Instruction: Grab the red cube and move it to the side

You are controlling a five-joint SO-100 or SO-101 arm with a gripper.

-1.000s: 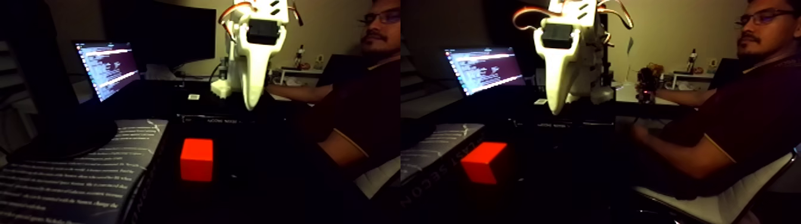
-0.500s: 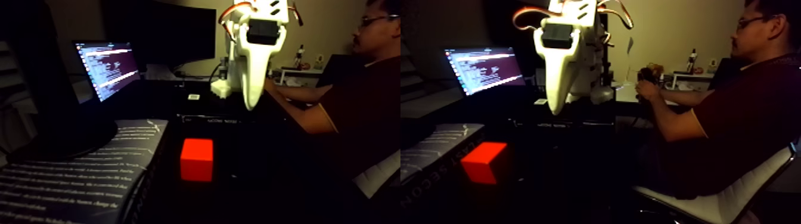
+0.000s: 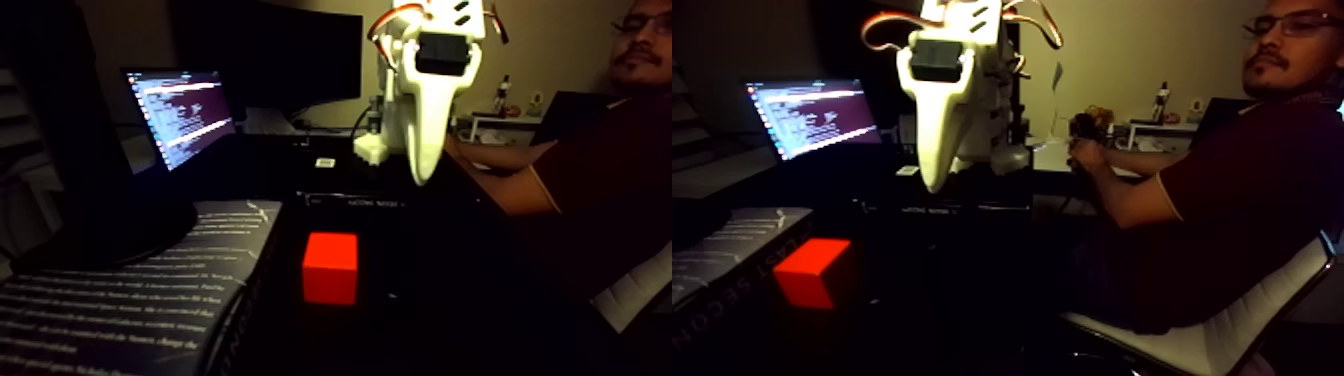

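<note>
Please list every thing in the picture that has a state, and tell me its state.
red cube: resting on the dark table, not held.
gripper: raised above and behind the cube, holding nothing; open or shut unclear.
laptop: lid open, screen lit.
person's hand: gripping a device on the desk.

We see the red cube (image 3: 330,267), plain and bright, resting flat on the dark table surface.

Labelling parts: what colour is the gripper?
White gripper, black motor block on top; clearest in the fixed view's left half.
</note>
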